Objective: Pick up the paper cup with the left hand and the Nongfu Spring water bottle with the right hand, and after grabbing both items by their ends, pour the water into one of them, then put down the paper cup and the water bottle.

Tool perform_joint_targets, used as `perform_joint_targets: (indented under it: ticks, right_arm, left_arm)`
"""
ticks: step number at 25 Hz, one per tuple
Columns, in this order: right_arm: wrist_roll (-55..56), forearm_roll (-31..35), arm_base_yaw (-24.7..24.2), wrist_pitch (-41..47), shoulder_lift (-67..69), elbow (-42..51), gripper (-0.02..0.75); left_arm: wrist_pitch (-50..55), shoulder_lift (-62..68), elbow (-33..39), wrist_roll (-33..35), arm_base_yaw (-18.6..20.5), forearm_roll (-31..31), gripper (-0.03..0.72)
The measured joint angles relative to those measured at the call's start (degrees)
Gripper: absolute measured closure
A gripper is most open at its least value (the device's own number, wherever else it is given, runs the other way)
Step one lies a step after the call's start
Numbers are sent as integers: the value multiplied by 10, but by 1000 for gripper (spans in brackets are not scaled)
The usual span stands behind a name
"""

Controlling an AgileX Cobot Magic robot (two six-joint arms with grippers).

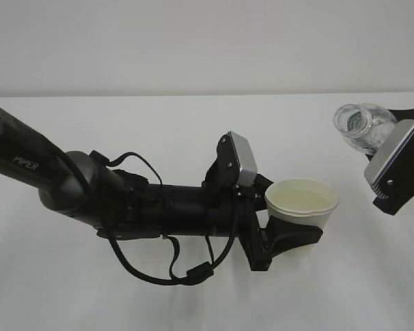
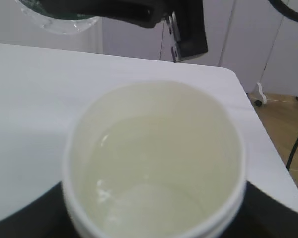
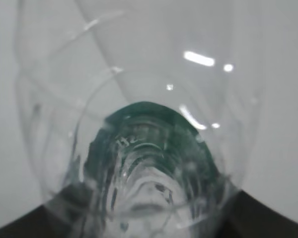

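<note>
Nearest your exterior camera ran the left hand, its black forearm lettered "PIPER" crossing from the left edge toward centre, with a loose black cable looping below it. Its fingers were spread about the lower wall of the paper cup and pinched it, holding the cup upright and clear of the white table. A grey camera block sat just above and left of the cup.

Surface: you had a plain white tabletop meeting a pale grey wall at the far edge. From the left wrist view, the table's right corner was rounded; beyond it you could see a wood-toned floor and pale panels behind.

Cup contents: water lay clear in the cream-yellow interior, partly filling it.

Right side: the Nongfu Spring water bottle was held up at the far right, tilted with its open mouth pointing left and toward the camera, above and to the right of the cup, well apart from it. The right hand gripped its base end, fingers closed around the bottle; the fingertips themselves were hidden behind a grey block in the exterior view. In the right wrist view you looked along the bottle's clear ribbed wall, the dark green label showing through.

Between cup and bottle nothing stood in the way.
</note>
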Motion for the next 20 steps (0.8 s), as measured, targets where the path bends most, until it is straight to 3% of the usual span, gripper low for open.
perform_joint_targets:
  ticks: [10,20]
  right_arm:
    - [148,57,0,-76,0,18,381]
    - [334,96,0,-83,0,20,381]
  left_arm:
    - [8,-18,0,6,2,-23,216]
    - [14,-18,0,6,22,-24,216]
